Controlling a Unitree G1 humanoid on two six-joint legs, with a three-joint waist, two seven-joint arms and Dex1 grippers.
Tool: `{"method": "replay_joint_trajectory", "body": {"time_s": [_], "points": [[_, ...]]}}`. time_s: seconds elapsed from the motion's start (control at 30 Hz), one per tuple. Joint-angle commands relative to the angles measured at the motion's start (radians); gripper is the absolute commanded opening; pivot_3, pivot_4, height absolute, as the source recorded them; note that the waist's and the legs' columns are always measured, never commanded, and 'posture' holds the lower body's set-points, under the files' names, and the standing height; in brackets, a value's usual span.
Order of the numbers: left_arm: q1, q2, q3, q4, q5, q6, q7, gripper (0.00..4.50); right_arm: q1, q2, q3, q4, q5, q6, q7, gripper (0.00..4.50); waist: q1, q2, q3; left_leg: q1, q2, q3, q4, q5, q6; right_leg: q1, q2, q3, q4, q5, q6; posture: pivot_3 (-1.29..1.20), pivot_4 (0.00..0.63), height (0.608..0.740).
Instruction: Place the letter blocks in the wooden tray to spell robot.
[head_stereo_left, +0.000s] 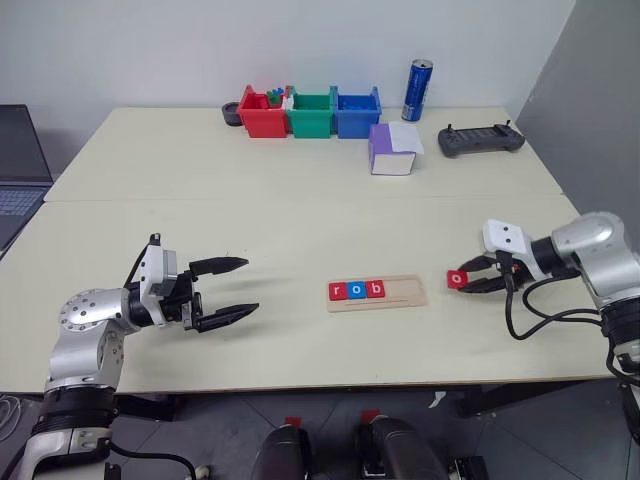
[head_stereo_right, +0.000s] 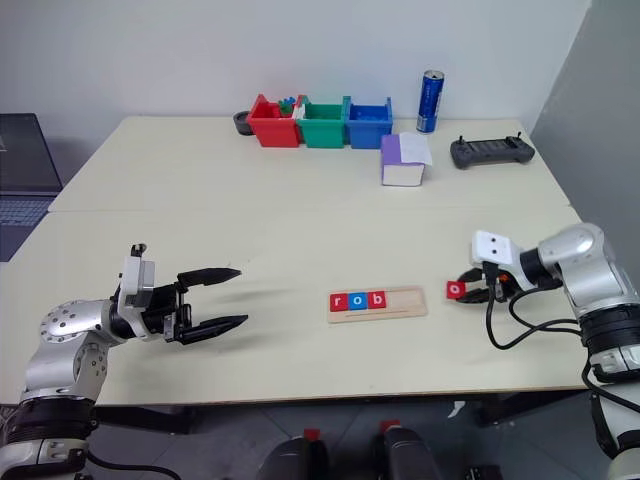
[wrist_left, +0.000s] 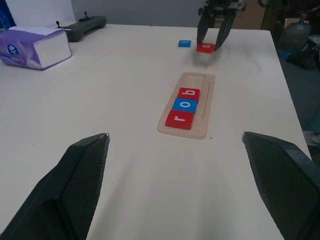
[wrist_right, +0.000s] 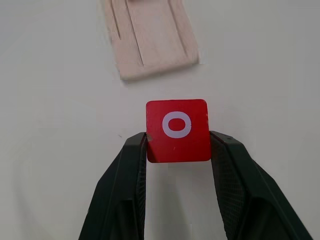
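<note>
Right gripper (wrist_right: 177, 150) pinches red "o" block (wrist_right: 177, 130).

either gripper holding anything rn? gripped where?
Right gripper is shut on the red o block, pinching its two opposite side edges. Left gripper is open and holds nothing.

Head pair overlooks table (head_stereo_left: 300, 220); wrist cameras sit close, sharing tray (wrist_left: 187, 107)
</note>
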Motion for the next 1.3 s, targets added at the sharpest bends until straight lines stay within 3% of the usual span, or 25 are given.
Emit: {"method": "replay_joint_trajectory", "body": {"time_s": [0.03,0.37,1.3], "points": [[-0.006,-0.001,-0.002,-0.038,-0.008,-0.005,0.001,4.50,-0.031,0.056,0.048,-0.121,0.016,0.061,0.012,1.43,0.001,0.000,0.000,0.000,0.000,0.000,0.000,0.000,0.000,0.000,0.000,0.000,0.000,0.000,0.000,0.00,0.150,0.740],[0.010,-0.010,-0.007,-0.043,-0.005,-0.021,-0.001,4.50,-0.127,0.200,0.177,0.037,-0.097,-0.025,-0.046,1.43,0.004,0.000,0.000,-0.002,-0.001,0.000,0.001,0.000,0.000,-0.001,-0.001,0.000,-0.001,0.000,0.000,0.00,0.150,0.740],[0.038,-0.021,-0.006,-0.052,-0.009,-0.037,0.005,4.50,-0.195,0.271,0.186,0.206,-0.142,-0.068,-0.050,1.43,0.002,0.000,0.000,-0.001,-0.001,0.000,0.001,0.000,0.000,0.000,-0.001,0.000,0.000,0.000,0.000,0.00,0.150,0.740]]}}
